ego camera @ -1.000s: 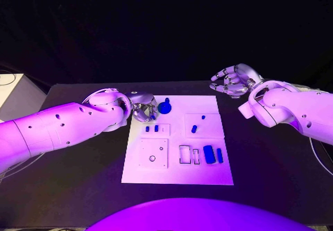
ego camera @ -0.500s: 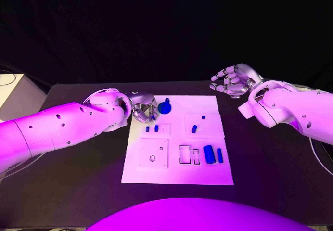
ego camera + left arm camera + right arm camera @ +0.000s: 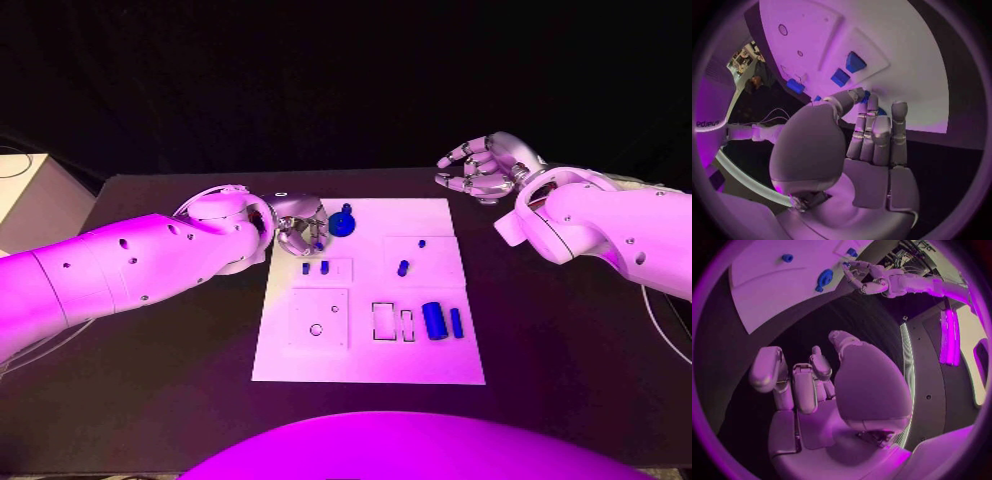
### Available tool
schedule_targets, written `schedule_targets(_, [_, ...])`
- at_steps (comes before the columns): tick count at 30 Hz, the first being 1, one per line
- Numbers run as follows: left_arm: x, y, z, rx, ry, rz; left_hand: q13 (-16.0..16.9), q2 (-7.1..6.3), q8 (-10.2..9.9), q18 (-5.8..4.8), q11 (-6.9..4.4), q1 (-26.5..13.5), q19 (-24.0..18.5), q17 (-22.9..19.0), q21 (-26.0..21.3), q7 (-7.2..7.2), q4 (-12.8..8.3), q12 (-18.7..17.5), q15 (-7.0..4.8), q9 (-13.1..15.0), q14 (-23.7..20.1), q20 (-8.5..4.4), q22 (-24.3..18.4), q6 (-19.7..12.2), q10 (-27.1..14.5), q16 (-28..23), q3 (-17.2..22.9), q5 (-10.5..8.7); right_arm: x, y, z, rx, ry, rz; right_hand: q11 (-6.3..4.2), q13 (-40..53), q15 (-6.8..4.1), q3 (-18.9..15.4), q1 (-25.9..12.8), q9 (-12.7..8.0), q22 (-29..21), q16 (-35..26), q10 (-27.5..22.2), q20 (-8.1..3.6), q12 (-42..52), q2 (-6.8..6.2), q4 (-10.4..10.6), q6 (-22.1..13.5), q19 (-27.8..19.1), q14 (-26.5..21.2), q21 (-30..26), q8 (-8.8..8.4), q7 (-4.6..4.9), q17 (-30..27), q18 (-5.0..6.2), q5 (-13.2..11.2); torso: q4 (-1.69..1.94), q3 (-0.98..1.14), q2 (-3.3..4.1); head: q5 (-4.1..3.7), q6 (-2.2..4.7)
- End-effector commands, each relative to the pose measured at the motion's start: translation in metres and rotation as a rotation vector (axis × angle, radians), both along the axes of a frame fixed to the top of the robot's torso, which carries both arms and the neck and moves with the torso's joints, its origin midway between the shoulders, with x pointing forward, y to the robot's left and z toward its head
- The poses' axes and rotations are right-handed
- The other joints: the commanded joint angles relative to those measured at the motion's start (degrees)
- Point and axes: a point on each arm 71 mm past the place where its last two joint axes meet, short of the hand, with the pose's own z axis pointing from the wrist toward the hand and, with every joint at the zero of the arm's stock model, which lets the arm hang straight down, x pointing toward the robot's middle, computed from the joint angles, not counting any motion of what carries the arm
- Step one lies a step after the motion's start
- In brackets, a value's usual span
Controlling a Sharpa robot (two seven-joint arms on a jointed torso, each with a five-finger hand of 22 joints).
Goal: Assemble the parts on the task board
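gleaming silver left robot hand (image 3: pixel 299 228) – grip unclear; right robot hand (image 3: pixel 483 168) empty, loosely curled – flat white task board (image 3: pixel 369 355).

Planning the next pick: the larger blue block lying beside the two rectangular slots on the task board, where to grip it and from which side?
Grip the larger blue block across its two long sides, coming straight down from above. It lies flat, long axis running away from the robot, and a thinner blue bar sits close alongside, so the fingers probably need a narrow pinch. The right hand is free and on that side.
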Motion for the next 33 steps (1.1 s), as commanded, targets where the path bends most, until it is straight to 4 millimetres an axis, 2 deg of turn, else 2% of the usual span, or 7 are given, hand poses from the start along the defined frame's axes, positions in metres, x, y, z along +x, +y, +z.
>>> schedule_targets(1, [-0.0022, -0.0034, -0.0024, 0.001, 0.007, -0.014, 0.09, 0.35, 0.09, -0.17, -0.05, 0.04, 0.24, 0.10, 0.23, -0.03, -0.02, -0.14, -0.03, 0.02, 0.55, -0.17, 0.11, 0.24, 0.47, 0.25, -0.22, 0.01, -0.0004, 0.0019, 0.0001, -0.003, -0.002, 0.018, -0.17, -0.05, 0.12, 0.32, -0.36, -0.05, 0.00, -0.27, 0.32, -0.07, 0.11, -0.17, 0.06, -0.28, -0.28, 2.31, -0.15, 0.22, 0.01, 2.42, 0.80, 0.13, 0.01, -0.01, -0.03, 0.01, 0.01])
schedule_targets(8, [-0.0015, -0.0023, -0.0044, 0.022, 0.024, -0.003, 0.23, 0.44, -0.12, -0.10, 0.00, 0.04, -0.03, -0.22, 0.03, 0.01, -0.06, -0.15, -0.05, -0.01, 0.41, -0.20, -0.18, -0.02, 0.23, 0.20, -0.35, 0.01, -0.0002, 0.0020, -0.0001, -0.003, -0.001, 0.018, -0.17, -0.05, 0.12, 0.32, -0.36, -0.05, 0.00, -0.27, 0.32, -0.07, 0.11, -0.17, 0.06, -0.28, -0.28, 2.31, -0.15, 0.22, 0.01, 2.42, 0.80, 0.13, 0.02, -0.01, -0.02, 0.03, 0.01])
schedule_targets(23, [-0.0018, -0.0011, -0.0088, 0.068, 0.069, 0.008, 1.30, 0.95, -1.99, 0.38, 1.01, 0.01, -2.74, -3.49, -1.85, 0.78, -0.30, -0.32, 0.77, -0.61, -1.92, 0.22, -2.51, -2.03, -3.19, -0.64, -0.80, 0.05, -0.0003, 0.0015, -0.0006, -0.003, 0.001, 0.018, -0.19, -0.11, 0.10, 0.43, -0.46, -0.07, -0.04, -0.29, 0.40, -0.09, 0.14, -0.19, 0.07, -0.27, -0.25, 2.34, -0.24, 0.27, 0.00, 2.44, 0.80, 0.15, 0.01, -0.03, -0.07, 0.05, 0.01])
schedule_targets(33, [-0.0021, 0.0002, -0.0085, 0.068, 0.065, 0.012, 1.59, 1.02, -2.30, 0.38, 1.05, 0.17, -2.76, -3.40, -1.84, 0.85, -0.47, -0.09, 0.87, -0.71, -2.03, 0.36, -2.41, -2.25, -3.36, -0.59, -0.77, 0.04, -0.0005, 0.0012, -0.0015, -0.004, 0.002, 0.017, -0.19, -0.11, 0.10, 0.43, -0.46, -0.07, -0.04, -0.29, 0.40, -0.09, 0.14, -0.19, 0.07, -0.27, -0.25, 2.34, -0.24, 0.27, 0.00, 2.44, 0.80, 0.15, 0.03, -0.01, -0.05, 0.04, 0.01])
